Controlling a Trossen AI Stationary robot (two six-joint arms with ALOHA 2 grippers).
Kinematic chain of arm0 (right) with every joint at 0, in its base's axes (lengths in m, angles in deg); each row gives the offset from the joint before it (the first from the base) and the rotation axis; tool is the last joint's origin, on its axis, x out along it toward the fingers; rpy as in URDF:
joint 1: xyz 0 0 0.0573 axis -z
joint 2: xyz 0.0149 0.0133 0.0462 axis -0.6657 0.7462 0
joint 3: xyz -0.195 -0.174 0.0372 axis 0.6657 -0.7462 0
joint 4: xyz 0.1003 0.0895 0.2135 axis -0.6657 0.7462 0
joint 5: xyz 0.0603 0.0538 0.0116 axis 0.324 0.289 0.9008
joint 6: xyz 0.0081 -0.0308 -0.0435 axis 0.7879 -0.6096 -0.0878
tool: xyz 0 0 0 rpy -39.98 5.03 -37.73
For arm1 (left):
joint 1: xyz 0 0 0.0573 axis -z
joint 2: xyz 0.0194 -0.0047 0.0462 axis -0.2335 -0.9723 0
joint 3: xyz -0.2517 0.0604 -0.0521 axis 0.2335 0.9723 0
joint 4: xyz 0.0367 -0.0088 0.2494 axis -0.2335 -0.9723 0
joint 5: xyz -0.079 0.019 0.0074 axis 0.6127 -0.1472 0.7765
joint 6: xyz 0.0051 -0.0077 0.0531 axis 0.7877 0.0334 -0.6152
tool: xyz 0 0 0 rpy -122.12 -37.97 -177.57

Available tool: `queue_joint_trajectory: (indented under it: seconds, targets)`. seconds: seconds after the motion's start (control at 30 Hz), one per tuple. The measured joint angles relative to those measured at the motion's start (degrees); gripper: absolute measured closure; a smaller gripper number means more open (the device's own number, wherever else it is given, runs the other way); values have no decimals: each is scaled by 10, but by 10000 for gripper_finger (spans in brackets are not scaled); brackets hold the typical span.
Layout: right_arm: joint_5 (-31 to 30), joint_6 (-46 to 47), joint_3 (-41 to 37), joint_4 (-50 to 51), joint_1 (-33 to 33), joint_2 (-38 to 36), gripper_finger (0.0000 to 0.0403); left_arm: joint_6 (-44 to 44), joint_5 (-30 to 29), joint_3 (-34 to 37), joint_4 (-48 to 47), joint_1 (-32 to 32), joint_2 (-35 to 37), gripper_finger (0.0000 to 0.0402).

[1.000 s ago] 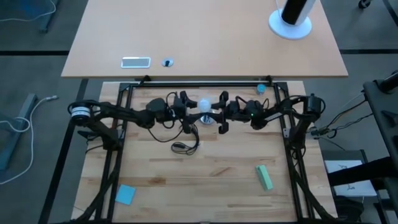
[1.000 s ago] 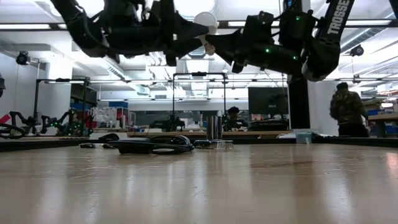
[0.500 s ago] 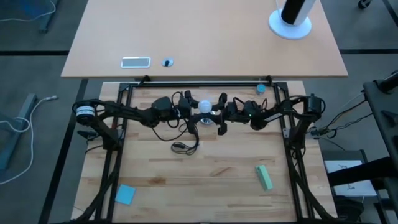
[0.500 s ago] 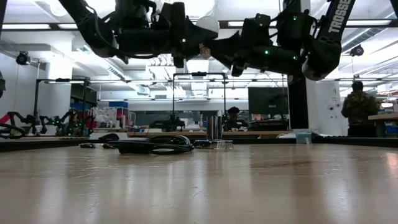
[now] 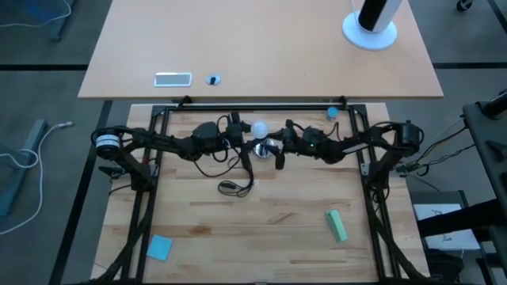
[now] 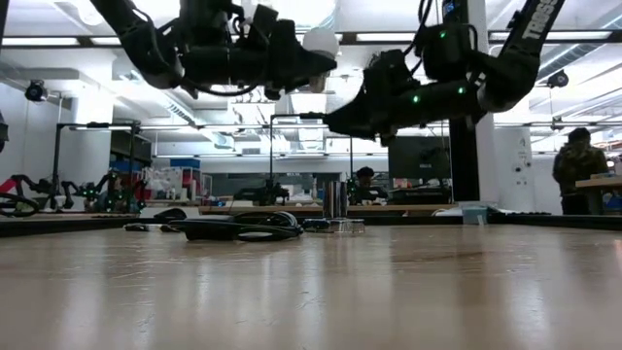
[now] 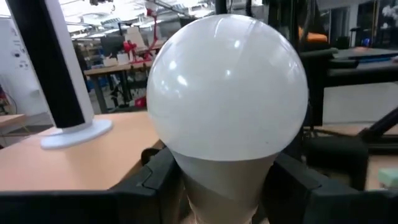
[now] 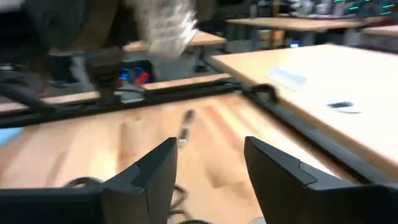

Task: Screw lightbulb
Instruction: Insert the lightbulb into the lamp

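While the left gripper (image 7: 227, 186) pinches the lightbulb (image 7: 227, 93) by its neck (right gripper (image 8: 208, 168) open, empty), that light, slippery, fragile globe wants gentle handling.

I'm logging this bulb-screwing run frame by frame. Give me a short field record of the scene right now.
lightbulb: frosted white, held up above the table
left gripper: fingers on either side of the bulb's neck, gripping it
right gripper: open, nothing between its fingers, beside the bulb
socket: silver, with black cord, below the bulb in the high view
table: wooden, with a green block and a blue pad
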Motion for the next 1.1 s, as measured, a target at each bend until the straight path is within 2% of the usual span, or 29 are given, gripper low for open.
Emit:
queue_joint_trajectory:
  seconds: [0.2, 0.33, 0.47, 0.6, 0.8, 1.1]
  targets:
    - [-29, -62, -1, 159, -2, -106, 202, -6, 0, 27, -20, -1, 0, 235]
    - [-53, -55, 21, 294, -3, -175, 192, -5, -16, 37, -61, -1, 0, 239]
    - [-54, -53, 53, 395, -9, -203, 168, -5, -20, 31, -117, -1, 0, 239]
    - [-54, -55, 92, 450, -25, -198, 135, -10, -21, 24, -136, 0, 0, 237]
    - [-55, -84, 136, 458, -52, -167, 95, -16, -21, 13, -135, 4, 0, 240]
    - [-53, -90, 213, 513, -59, -107, 78, -30, -22, -16, -136, 23, 0, 238]
